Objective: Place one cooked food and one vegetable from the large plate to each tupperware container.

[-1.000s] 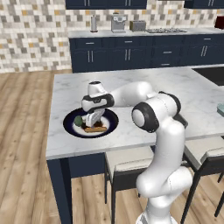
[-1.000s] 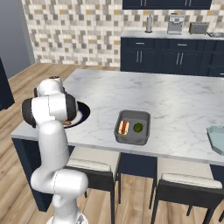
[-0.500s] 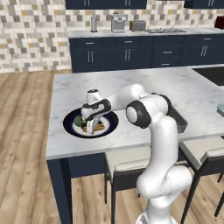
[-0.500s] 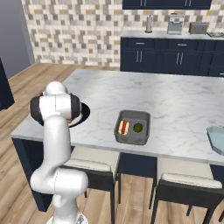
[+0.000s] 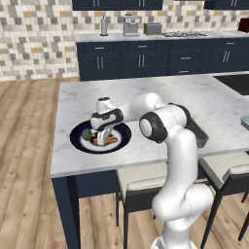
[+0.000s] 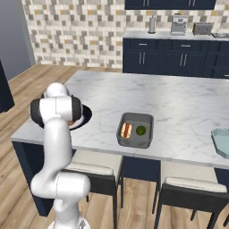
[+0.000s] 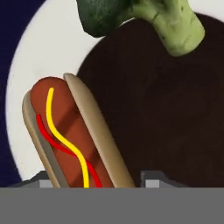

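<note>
Two tool [image 7: 96, 181] tips closed on hot dog [image 7: 70, 135]

Home kitchen around me: marble-topped island [image 5: 146, 97] with stools [image 6: 188, 197] tucked under, navy cabinets [image 5: 146, 63], mosaic tile backsplash [image 5: 39, 44], wood floor [image 5: 24, 146], coffee maker [image 5: 130, 25], toaster [image 5: 152, 28], cooktop [image 5: 182, 34].

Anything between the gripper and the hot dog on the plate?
Nothing visible. In the hand view the hot dog is held between the gripper's fingers at the large plate; the broccoli sits beyond it, out of the path.
</note>
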You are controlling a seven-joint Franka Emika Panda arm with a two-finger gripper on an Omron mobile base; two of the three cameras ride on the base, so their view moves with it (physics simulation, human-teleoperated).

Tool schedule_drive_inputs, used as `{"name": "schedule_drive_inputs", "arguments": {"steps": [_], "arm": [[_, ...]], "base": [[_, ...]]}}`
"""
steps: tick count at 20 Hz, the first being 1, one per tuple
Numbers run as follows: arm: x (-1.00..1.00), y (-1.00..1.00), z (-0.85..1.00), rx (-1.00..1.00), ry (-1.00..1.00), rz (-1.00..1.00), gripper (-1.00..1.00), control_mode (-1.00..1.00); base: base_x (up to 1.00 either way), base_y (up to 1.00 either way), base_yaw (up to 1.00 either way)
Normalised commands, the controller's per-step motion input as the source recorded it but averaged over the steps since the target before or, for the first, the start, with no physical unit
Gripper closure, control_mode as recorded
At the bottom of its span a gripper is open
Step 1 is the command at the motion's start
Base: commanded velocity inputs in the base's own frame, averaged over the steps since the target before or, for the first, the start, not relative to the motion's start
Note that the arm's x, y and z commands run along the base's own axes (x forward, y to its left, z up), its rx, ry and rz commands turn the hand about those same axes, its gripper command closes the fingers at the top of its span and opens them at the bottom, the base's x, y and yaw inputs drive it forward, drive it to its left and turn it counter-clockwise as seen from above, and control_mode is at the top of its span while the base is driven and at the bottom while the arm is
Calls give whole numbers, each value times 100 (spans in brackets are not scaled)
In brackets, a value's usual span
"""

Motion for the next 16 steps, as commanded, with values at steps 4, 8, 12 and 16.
{"name": "schedule_drive_inputs", "arguments": {"steps": [4, 8, 12, 16], "arm": [[-82, -38, 75, 0, -15, -16, 100, -100], [-61, -42, 83, 0, -2, -22, 100, -100], [-57, -52, 51, 0, 0, -34, 100, -100], [-60, -50, 79, 1, -9, -25, 100, -100]], "base": [[0, 0, 0], [0, 0, 0], [0, 0, 0], [0, 0, 0]]}}
